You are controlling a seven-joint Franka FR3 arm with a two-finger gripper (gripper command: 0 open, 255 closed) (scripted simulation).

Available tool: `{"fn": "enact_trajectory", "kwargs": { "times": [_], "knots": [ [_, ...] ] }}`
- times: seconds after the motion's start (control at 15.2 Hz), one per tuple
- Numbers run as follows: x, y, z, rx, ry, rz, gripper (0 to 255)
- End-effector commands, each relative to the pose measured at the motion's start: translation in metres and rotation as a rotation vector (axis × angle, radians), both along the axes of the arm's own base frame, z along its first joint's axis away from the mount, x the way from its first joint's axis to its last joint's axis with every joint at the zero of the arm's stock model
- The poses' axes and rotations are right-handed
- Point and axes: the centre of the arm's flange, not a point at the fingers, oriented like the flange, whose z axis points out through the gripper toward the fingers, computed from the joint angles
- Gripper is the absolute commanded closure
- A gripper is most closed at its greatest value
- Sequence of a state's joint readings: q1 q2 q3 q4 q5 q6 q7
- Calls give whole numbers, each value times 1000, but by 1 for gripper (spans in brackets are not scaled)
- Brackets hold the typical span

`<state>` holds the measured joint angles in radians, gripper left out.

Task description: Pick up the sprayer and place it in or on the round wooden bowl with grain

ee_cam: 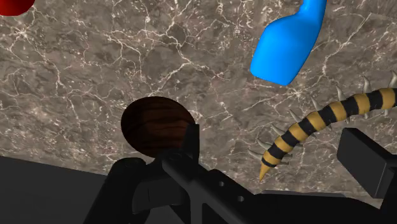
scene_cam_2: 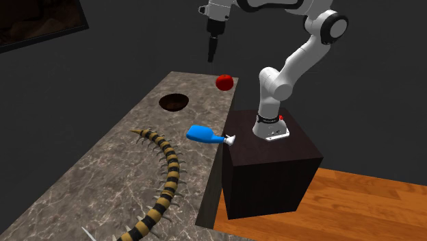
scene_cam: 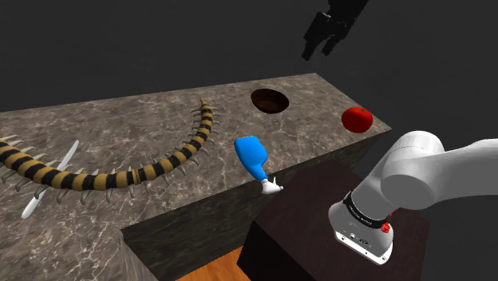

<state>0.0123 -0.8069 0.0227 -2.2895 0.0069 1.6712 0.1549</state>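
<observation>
Hand [scene_cam: 317, 52] high up, blue sprayer [scene_cam: 253, 156] well apart

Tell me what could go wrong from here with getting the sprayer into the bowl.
The blue sprayer lies on its side at the edge of the counter, white nozzle overhanging; a nudge from the end effector could knock it off. The striped centipede lies close by and might get snagged. The bowl looks small, so the sprayer may tip out.
</observation>
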Motion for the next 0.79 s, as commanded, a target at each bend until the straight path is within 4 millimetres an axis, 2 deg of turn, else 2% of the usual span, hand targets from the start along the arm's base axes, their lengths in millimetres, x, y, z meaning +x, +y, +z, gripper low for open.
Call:
{"fn": "enact_trajectory", "kwargs": {
  "times": [0.0, 0.73],
  "knots": [
    [0, 0, 0, 0, 0, 0, 0],
    [3, 54, -132, 51, 51, -204, 0]
  ]
}}
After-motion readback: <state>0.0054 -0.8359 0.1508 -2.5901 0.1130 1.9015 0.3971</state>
